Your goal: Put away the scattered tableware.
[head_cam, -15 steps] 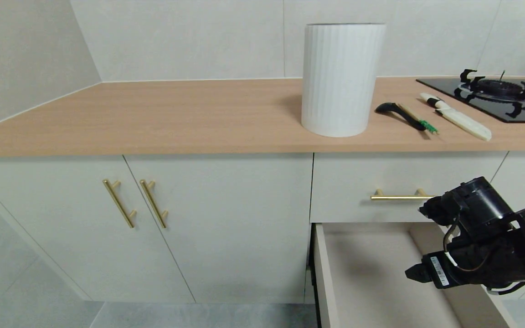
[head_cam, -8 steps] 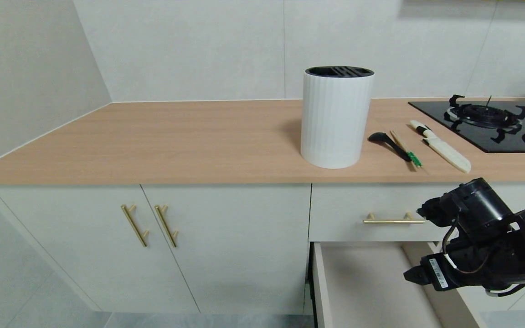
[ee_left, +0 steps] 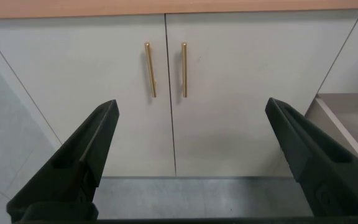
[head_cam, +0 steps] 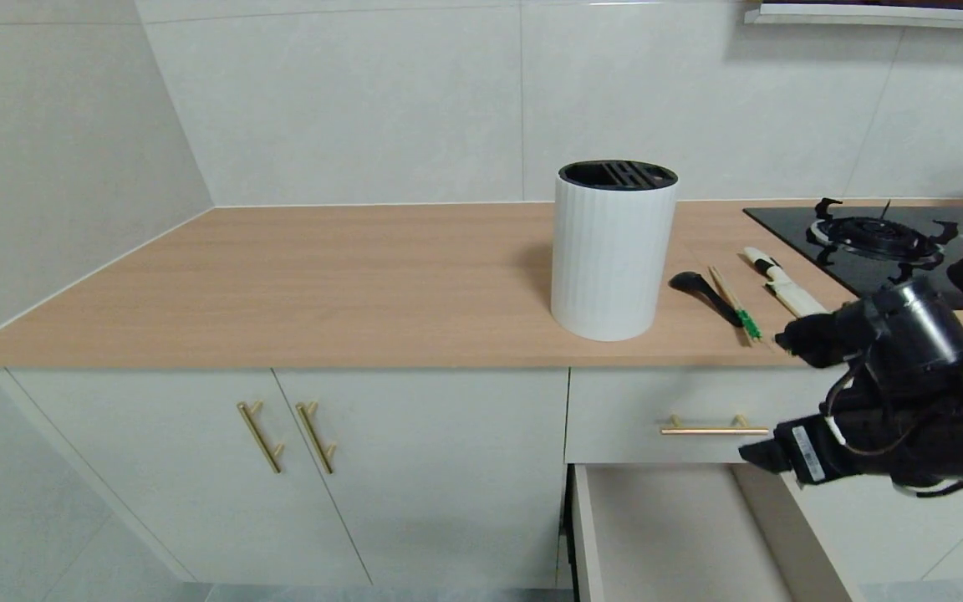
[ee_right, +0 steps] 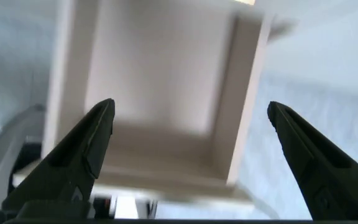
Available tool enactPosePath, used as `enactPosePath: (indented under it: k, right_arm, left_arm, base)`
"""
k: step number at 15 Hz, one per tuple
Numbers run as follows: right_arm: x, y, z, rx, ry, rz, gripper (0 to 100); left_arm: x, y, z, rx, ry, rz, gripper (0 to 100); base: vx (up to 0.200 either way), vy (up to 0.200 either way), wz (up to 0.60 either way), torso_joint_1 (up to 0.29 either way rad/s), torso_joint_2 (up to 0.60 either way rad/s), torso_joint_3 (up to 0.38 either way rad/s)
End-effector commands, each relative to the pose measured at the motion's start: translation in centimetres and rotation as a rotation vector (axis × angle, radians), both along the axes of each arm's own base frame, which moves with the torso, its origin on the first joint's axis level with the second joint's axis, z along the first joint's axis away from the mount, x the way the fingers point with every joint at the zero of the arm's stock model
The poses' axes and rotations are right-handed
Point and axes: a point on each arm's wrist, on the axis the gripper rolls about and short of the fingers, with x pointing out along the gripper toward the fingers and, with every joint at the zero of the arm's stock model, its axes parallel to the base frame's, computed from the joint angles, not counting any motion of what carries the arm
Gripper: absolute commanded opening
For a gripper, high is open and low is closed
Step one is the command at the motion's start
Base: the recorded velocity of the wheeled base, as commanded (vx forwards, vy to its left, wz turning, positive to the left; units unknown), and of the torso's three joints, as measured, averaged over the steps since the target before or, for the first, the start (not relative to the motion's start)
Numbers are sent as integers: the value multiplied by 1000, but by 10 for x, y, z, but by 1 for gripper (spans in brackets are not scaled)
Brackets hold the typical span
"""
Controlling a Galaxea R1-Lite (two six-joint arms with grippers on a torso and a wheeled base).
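On the wooden counter stands a white ribbed utensil holder [head_cam: 613, 251] with a black slotted top. To its right lie a black ladle [head_cam: 703, 293], a pair of chopsticks [head_cam: 732, 303] with green ends and a white knife [head_cam: 782, 284]. Below them a drawer [head_cam: 590, 535] stands pulled out and shows nothing inside. My right arm [head_cam: 891, 401] hangs in front of the counter edge, above the drawer's right side. My right gripper [ee_right: 190, 112] is open and holds nothing, with the drawer [ee_right: 160, 81] beneath it. My left gripper [ee_left: 191, 106] is open and holds nothing, facing the cabinet doors [ee_left: 166, 93].
A black gas hob [head_cam: 874, 238] occupies the counter's right end. Two cabinet doors with gold handles [head_cam: 281, 435] sit left of the drawers. The upper drawer with its gold handle [head_cam: 703, 429] is closed. The counter's left half is bare wood [head_cam: 323, 284].
The head camera has risen, so the counter and cabinets sit lower in the picture. My right arm has risen from drawer level to counter-edge level.
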Motion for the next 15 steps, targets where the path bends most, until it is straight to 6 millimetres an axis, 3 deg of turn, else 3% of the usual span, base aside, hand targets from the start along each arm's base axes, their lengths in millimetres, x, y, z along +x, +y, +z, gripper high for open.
enactPosePath:
  k: [1, 2, 4, 6, 8, 12, 15]
  right_arm:
    - [11, -5, 65, 62, -190, -19, 100]
    - [14, -6, 89, 87, -235, -30, 100]
    - [13, -6, 103, 152, -276, -60, 100]
    - [23, -1, 88, 175, -251, -84, 100]
    - [50, 9, 70, 170, -259, -96, 100]
    - [81, 18, 39, 117, -244, -149, 100]
    - [97, 13, 31, 108, -244, -186, 100]
  left_arm:
    - [0, 0, 0, 0, 1, 0, 100]
    - [0, 0, 0, -1, 1, 0, 100]
    - [0, 0, 0, 0, 1, 0, 100]
    - [0, 0, 0, -4, 1, 1, 100]
    - [0, 0, 0, -6, 1, 1, 100]
    - [0, 0, 0, -6, 1, 1, 100]
    - [0, 0, 0, -6, 1, 1, 100]
  base:
    - [0, 0, 0, 0, 0, 0]
    - [0, 0, 0, 0, 0, 0]
    - [0, 0, 0, 0, 0, 0]
    - [0, 0, 0, 0, 0, 0]
    - [0, 0, 0, 0, 0, 0]
    - [0, 0, 0, 0, 0, 0]
    - [0, 0, 0, 0, 0, 0]
